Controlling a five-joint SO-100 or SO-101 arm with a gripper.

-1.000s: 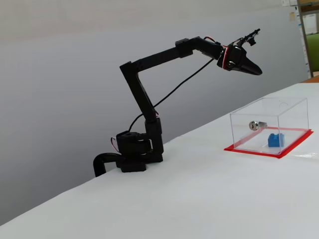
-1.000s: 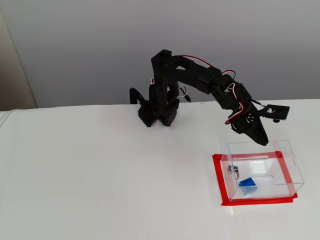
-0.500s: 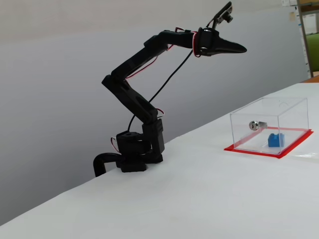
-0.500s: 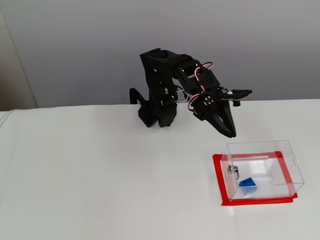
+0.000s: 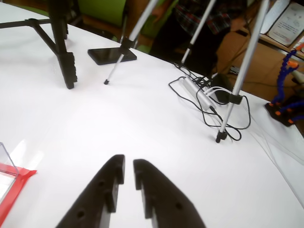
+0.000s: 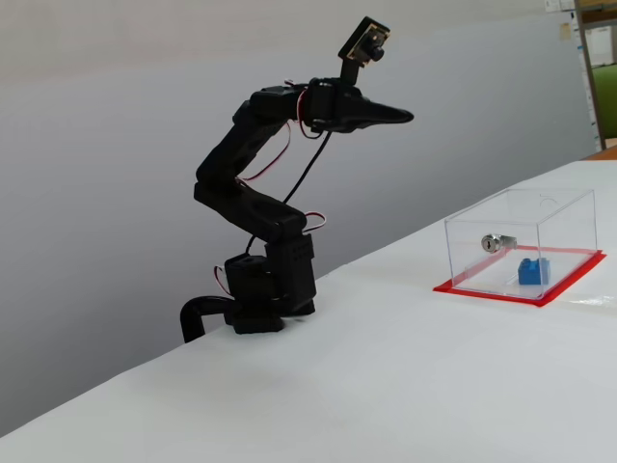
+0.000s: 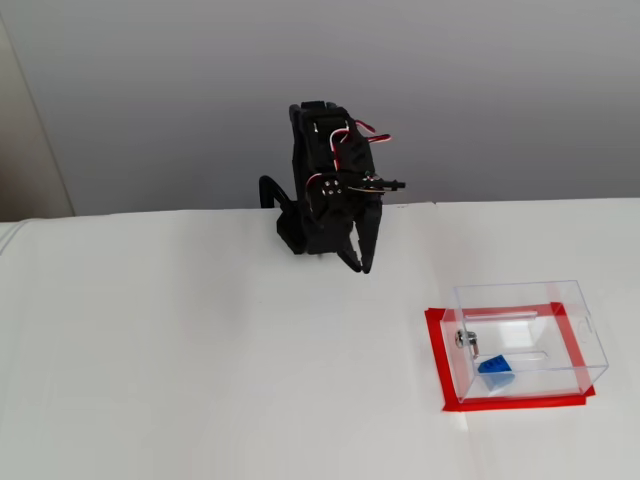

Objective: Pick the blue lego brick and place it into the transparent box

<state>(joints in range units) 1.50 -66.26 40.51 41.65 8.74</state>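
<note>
arm (image 7: 325, 190) folded at table's (image 7: 200, 360) far edge, gripper (image 7: 362, 262) pointing forward, well apart from box (image 7: 525, 340), up-left of it. brick (image 7: 495, 372) inside box, near its front-left corner, just below lock (image 7: 465, 340) on left wall.

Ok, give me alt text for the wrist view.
The empty gripper, its jaws slightly apart, hovers over a white table. A corner of the transparent box shows at left; tripod legs and cables lie beyond.
</note>
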